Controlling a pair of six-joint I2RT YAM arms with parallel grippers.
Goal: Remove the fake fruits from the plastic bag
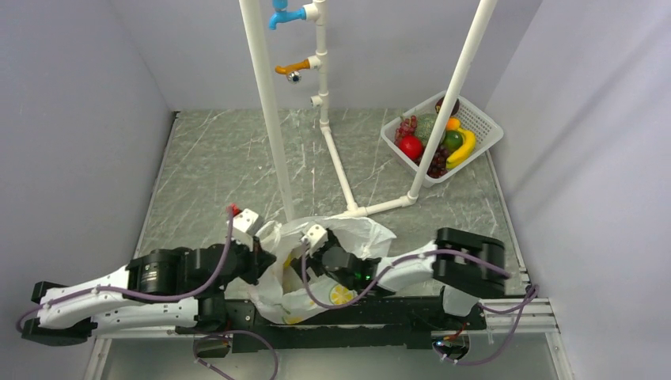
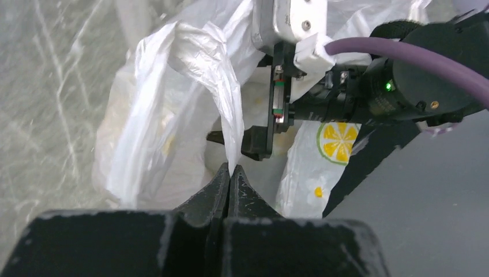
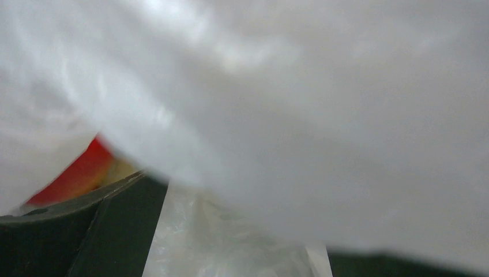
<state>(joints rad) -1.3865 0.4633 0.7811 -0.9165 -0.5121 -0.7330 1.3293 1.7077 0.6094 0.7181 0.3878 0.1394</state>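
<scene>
Reach-in step: left gripper (image 2: 229, 175) pinches thin translucent lemon-print plastic bag (image 2: 173, 86) at its rim. Right gripper (image 3: 242, 231) inside bag, jaws wide, nothing gripped. Next: centre on glossy red fake fruit (image 3: 75, 173) inside bag, close.

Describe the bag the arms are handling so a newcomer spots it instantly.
At the table's near edge, between the left arm and right arm, lies a crumpled white plastic bag. Yellow lemon-slice prints set it apart from the white pipe frame and fruit basket behind.
</scene>
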